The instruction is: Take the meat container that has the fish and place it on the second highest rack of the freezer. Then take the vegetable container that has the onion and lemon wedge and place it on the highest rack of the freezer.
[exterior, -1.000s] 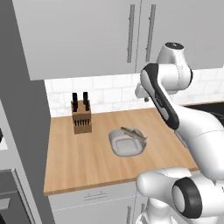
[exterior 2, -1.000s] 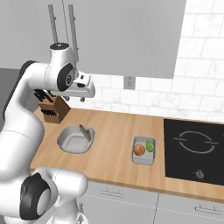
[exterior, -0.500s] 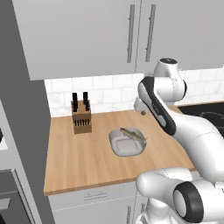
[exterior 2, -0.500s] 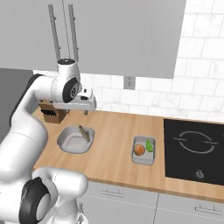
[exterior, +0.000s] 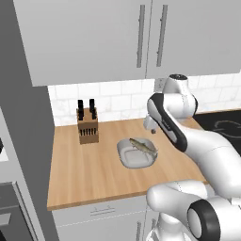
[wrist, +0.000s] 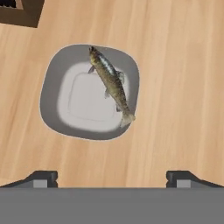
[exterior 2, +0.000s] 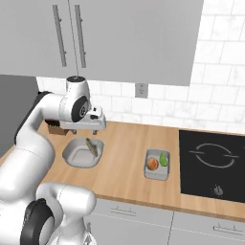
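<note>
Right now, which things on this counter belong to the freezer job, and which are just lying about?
Part of the job:
- fish lying across its grey meat container
- vegetable container with the onion and lemon wedge
- gripper, open above the fish

Just lying about:
- knife block
- black cooktop

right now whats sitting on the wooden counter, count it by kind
containers: 2 — meat container, vegetable container
fish: 1
onion: 1
lemon wedge: 1
knife block: 1
total: 6
</note>
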